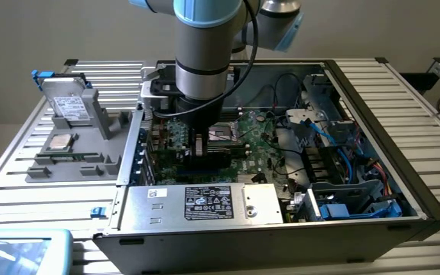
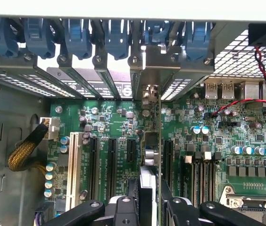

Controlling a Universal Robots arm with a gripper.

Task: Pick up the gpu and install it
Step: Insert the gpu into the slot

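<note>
The gpu (image 2: 147, 186) stands on its edge over the motherboard (image 2: 109, 122) inside the open computer case (image 1: 380, 134). The gripper (image 2: 148, 209) is clenched on it, one black finger (image 2: 123, 207) at each flat face. In the wrist view the card is seen edge-on: its long axis runs from the gripper toward the rear wall of the case. Its silver end bracket (image 2: 148, 94) points to that wall, under the row of blue latches (image 2: 116, 35), and black expansion slots (image 2: 112, 162) lie parallel at both sides. If the card sits fully in its slot, I cannot tell. The exterior view gives instead the whole setting. There the arm comes down from above, and the gpu (image 1: 204, 160) is a dark block under the gripper (image 1: 199, 150). The case also holds a power supply (image 1: 204, 203) at the near side and blue cables (image 1: 334, 134) at the exterior view's right. On the desk (image 1: 403, 86), at the exterior view's left, a gray tray (image 1: 78, 169) holds a hard drive (image 1: 71, 106), a processor chip (image 1: 59, 142) and a thin green memory stick (image 1: 69, 156).
</note>
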